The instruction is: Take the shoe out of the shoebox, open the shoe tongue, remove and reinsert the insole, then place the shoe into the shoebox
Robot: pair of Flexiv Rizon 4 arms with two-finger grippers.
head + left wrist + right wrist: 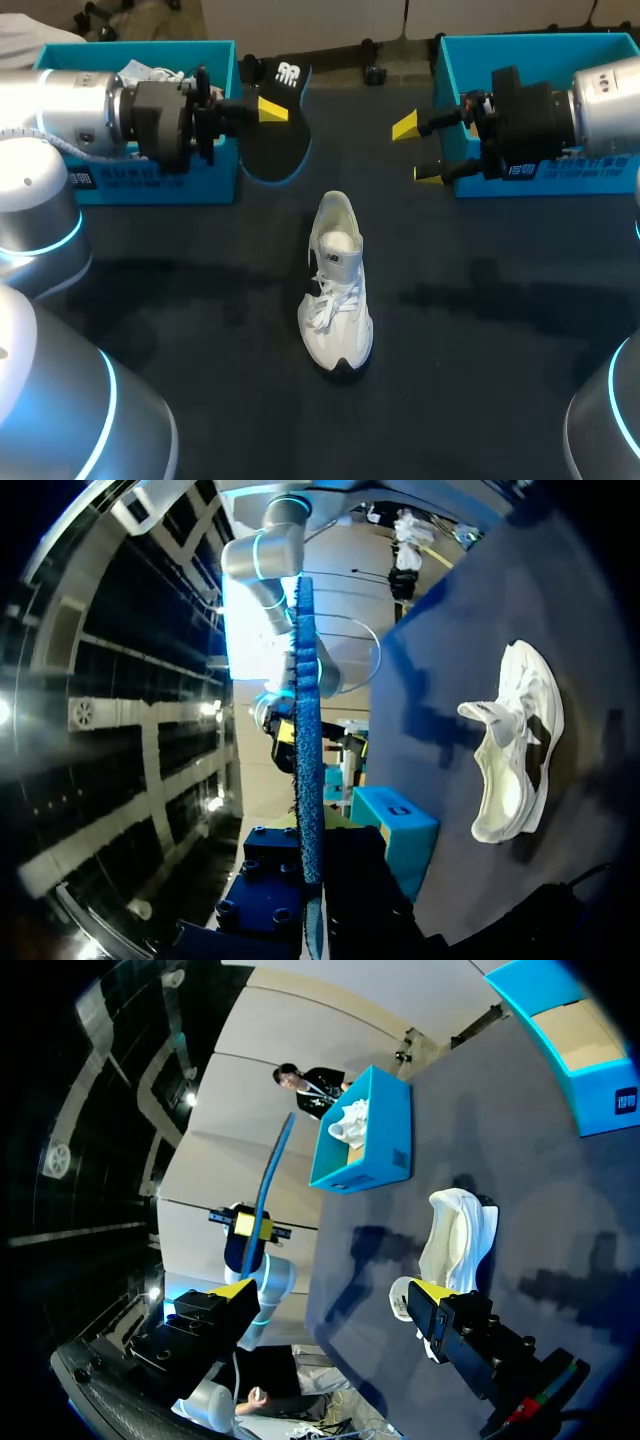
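A white sneaker stands upright in the middle of the dark table, heel toward the far side and its opening bare. My left gripper hangs above the table beside the left box, shut on a black insole with a blue edge. In the left wrist view the insole shows edge-on, rising from between the fingers of the left gripper, and the sneaker lies off to one side. My right gripper is open and holds nothing, up and to the right of the sneaker. In the right wrist view the sneaker lies ahead of the right gripper.
A teal shoebox at the back left holds another white shoe. A second teal shoebox stands at the back right, behind my right gripper. The table around the sneaker is bare dark cloth.
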